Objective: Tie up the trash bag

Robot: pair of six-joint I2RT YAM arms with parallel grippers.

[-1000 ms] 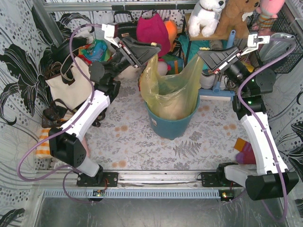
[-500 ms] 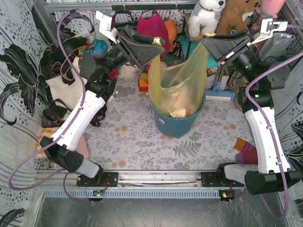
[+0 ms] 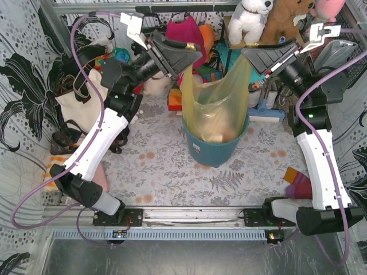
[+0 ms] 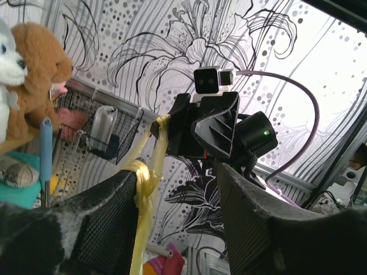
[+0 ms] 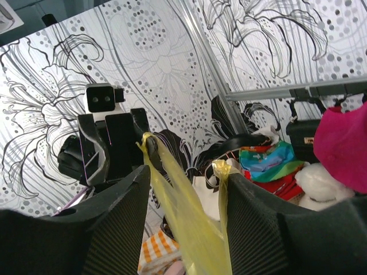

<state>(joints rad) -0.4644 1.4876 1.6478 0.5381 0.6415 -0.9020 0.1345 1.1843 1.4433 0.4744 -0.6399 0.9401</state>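
The yellow-green trash bag [image 3: 215, 109] stands in the teal bin [image 3: 213, 150], with white paper showing through it. Its two handles are pulled up and apart. My left gripper [image 3: 192, 57] is open, and one twisted handle [image 4: 143, 177] hangs over the tip of its left finger. The left wrist view shows the jaws [image 4: 176, 172] wide apart. My right gripper [image 3: 248, 56] is open too. The other handle [image 5: 221, 172] is hooked over its right finger, and bag film [image 5: 189, 212] runs between its jaws [image 5: 186, 171]. The two grippers face each other above the bag.
A cream tote bag [image 3: 80, 103] with dark straps sits at the left. Plush toys [image 3: 252, 20] and a pink bag [image 3: 183, 31] crowd the back shelf. An orange checked cloth [image 3: 54, 172] lies near left. A colourful item [image 3: 298, 183] lies at the right.
Both arms have risen, pulling the bag's handles up and stretching the bag taller. The bag and bin have shifted a little right. In the last half second the grippers moved a little.
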